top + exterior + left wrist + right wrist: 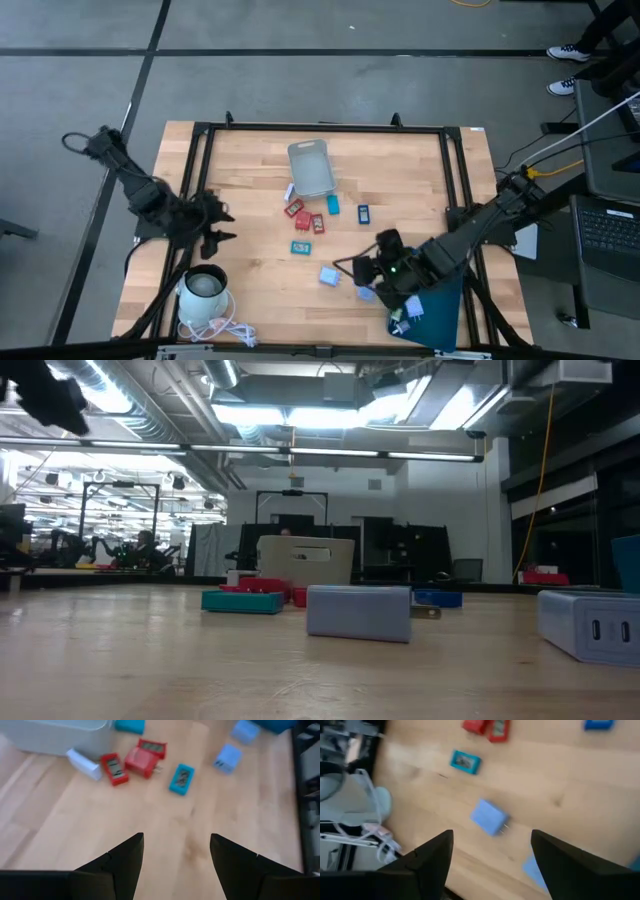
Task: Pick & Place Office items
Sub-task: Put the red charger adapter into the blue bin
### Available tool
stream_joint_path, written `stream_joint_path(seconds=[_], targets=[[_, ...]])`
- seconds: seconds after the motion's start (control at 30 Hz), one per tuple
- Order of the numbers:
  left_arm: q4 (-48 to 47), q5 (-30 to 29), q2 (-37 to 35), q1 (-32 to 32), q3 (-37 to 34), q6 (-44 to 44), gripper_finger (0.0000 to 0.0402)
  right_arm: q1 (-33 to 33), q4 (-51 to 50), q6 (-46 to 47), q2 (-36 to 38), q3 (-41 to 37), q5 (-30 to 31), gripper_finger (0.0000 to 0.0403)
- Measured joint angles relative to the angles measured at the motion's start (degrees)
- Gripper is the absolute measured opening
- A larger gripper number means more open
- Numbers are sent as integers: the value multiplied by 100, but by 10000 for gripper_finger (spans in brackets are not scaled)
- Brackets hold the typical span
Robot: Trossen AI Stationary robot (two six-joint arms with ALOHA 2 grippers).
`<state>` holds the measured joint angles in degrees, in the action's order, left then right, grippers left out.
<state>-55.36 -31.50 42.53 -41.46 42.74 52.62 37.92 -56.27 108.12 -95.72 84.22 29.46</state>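
Note:
Small office items lie scattered on the wooden table: red pieces [304, 218], a teal piece [301, 247], blue pieces [364, 212] and two light blue blocks [329, 276]. My right gripper [355, 270] hovers open above the table's near right part; in its wrist view [492, 832] one light blue block [490, 816] lies flat just ahead of its fingers. My left gripper [224, 225] stands open at the table's left side, well clear of the items; its wrist view [175, 837] shows the red pieces [132, 762] and the teal piece [181, 779] farther off.
A translucent grey bin [311, 167] stands at the table's far middle, a white piece [289, 190] beside it. A dark-teal tray [440, 310] sits at the near right corner under my right arm. A white round appliance with a cord [205, 295] occupies the near left corner.

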Motion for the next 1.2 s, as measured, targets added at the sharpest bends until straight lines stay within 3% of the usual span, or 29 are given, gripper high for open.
stream_joint_path(seconds=[0.27, 0.37, 0.53, 0.67, 0.8, 1.07, 1.2], targets=[[1224, 985, 839, 1832, 15, -2541, 226, -383, 418, -1105, 0, 55, 15, 271], [1523, 1265, 1287, 2389, 18, -2907, 236, -437, 459, -1290, 0, 55, 13, 271], [1781, 1248, 1954, 3230, 18, -1440, 259, -436, 467, -1498, 0, 55, 15, 271], [2795, 1271, 2353, 3591, 18, -379, 269, -436, 443, -1714, 0, 55, 27, 271], [3507, 1667, 2970, 3846, 143, 353, 269, -471, 203, -1873, 63, 55, 356, 271], [2519, 2198, 4813, 3931, 1495, 432, 269, -634, 44, -2763, 951, 58, 1269, 271], [1918, 2262, 5617, 3971, 2414, 334, 267, -725, 35, -3531, 1408, 58, 1364, 271]])
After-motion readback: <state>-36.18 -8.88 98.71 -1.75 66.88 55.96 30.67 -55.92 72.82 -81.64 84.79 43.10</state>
